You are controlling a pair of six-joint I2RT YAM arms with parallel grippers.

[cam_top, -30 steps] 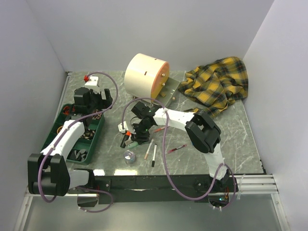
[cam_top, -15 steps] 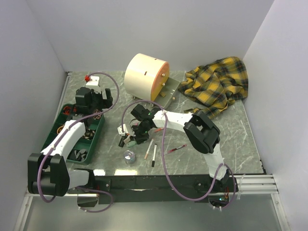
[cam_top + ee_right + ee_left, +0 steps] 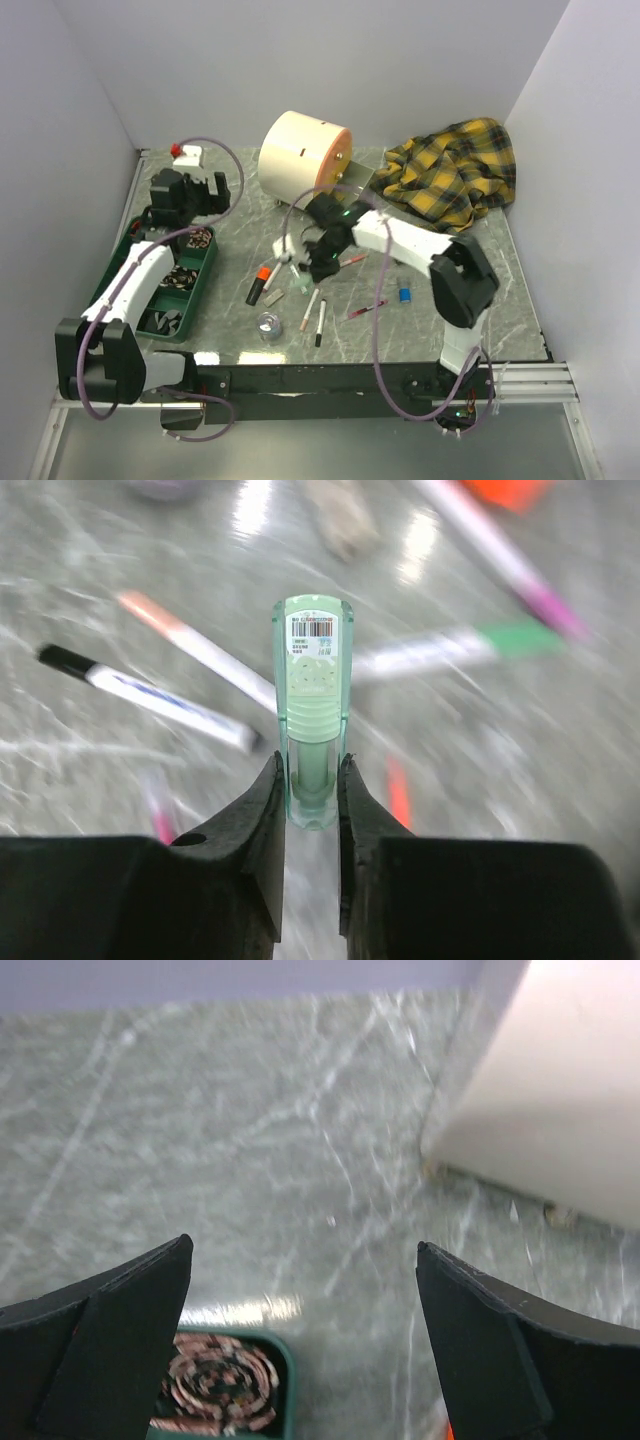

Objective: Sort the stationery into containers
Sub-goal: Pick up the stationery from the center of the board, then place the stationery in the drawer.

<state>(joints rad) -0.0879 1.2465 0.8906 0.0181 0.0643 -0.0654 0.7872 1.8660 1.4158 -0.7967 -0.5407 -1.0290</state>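
My right gripper [image 3: 322, 262] is shut on a pale green, clear-cased stick with a barcode label [image 3: 313, 690] and holds it above the table; in the right wrist view the gripper [image 3: 311, 780] grips its lower end. Below lie white pens [image 3: 310, 308], a red pen [image 3: 367, 308], an orange-capped black marker [image 3: 262, 283], a clear tape roll [image 3: 270, 323], a blue block [image 3: 405, 296] and a tan block [image 3: 275, 298]. The cream cabinet [image 3: 298, 152] stands behind, one drawer [image 3: 352, 184] pulled open. My left gripper [image 3: 188, 190] is open and empty [image 3: 300, 1340] over the green tray's far end.
A green tray [image 3: 196, 285] with coiled rolls lies at the left; its corner [image 3: 282, 1364] shows in the left wrist view. A yellow plaid cloth [image 3: 455, 175] is heaped at the back right. White walls close in left, back and right.
My right gripper has moved right and toward the cabinet, away from the marker, carrying the green stick. The blue block is now uncovered. My left gripper has shifted slightly toward the back.
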